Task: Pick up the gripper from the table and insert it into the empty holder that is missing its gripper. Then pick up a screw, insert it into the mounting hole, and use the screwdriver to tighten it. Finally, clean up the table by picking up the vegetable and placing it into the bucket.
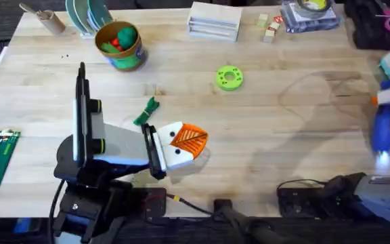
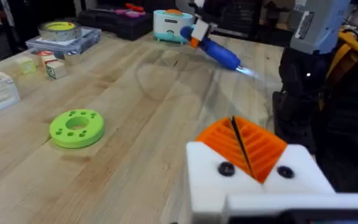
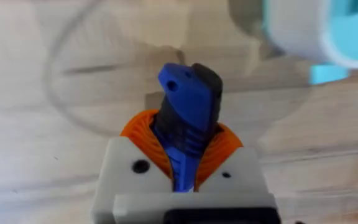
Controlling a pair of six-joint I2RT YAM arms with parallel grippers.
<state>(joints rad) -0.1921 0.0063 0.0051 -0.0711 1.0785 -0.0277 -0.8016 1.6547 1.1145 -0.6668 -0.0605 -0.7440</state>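
green is what matters now: in the overhead view the vegetable (image 1: 146,112) lies on the bare wood just beyond the left gripper (image 1: 189,140), on its far-left side, its long axis running diagonally from near-left to far-right. that gripper's orange pads are pressed together with nothing between them. the bucket (image 1: 120,46) stands farther back and a little left, with green and red toys already inside it. the right gripper (image 1: 384,115) is at the far right edge, well apart from the vegetable, with the blue screwdriver (image 1: 384,125) in it. so the left arm is plainly the nearer one for the clean-up, and i judge it must swing back and left and open across the slim stem.

from the left wrist, the orange pads (image 2: 244,143) meet along a single dark seam; the green disc (image 2: 76,127) sits on the table, and the screwdriver shows far off.

from the right wrist, the ribbed pads clamp the blue screwdriver handle, its butt end pointing away from the camera.
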